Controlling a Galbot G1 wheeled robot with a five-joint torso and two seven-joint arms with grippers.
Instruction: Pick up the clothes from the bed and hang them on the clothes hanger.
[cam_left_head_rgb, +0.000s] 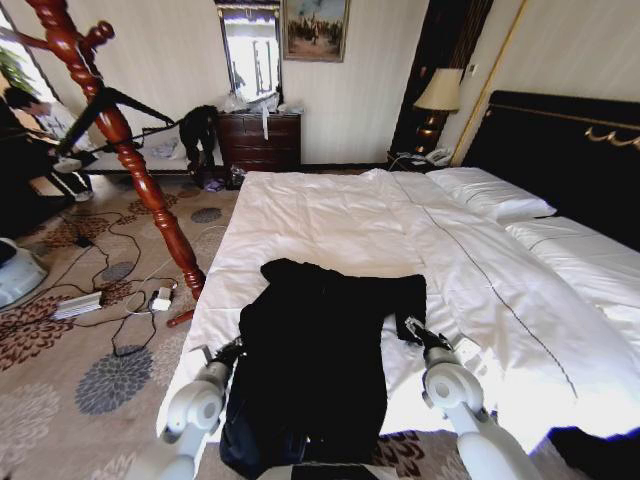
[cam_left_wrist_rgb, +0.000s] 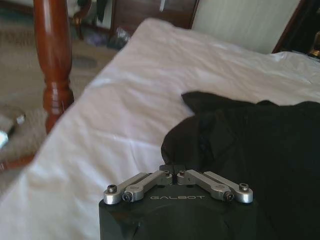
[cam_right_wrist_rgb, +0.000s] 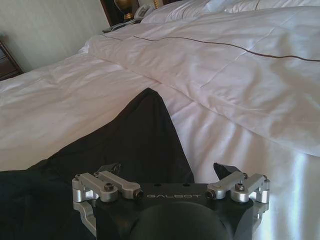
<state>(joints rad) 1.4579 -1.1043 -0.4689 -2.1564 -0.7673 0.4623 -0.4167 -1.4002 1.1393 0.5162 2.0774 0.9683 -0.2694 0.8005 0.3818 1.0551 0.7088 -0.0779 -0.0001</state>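
Reaching both white arms forward and down over the near edge of the bed (cam_left_head_rgb: 340, 215), one on each side of the black coat (cam_left_head_rgb: 315, 360). Moving the left gripper (cam_left_head_rgb: 229, 351) at the coat's left edge, jaws pressed together at the rim of the dark cloth in the left wrist view (cam_left_wrist_rgb: 173, 168); not seeing clearly whether any cloth is pinched between them. Hovering the right gripper (cam_left_head_rgb: 413, 328) at the coat's right sleeve, jaws spread wide apart over the cloth (cam_right_wrist_rgb: 167, 169), one fingertip (cam_right_wrist_rgb: 225, 169) showing over the white duvet. Finding the coat lying flat on the duvet, its hem drooping over the bed's near edge and cut off below. Looking farther out, making out the black hanger (cam_left_head_rgb: 120, 100) hanging on the red-brown wooden coat stand (cam_left_head_rgb: 130, 160) on the carpet left of the bed, its hook too thin to trace.
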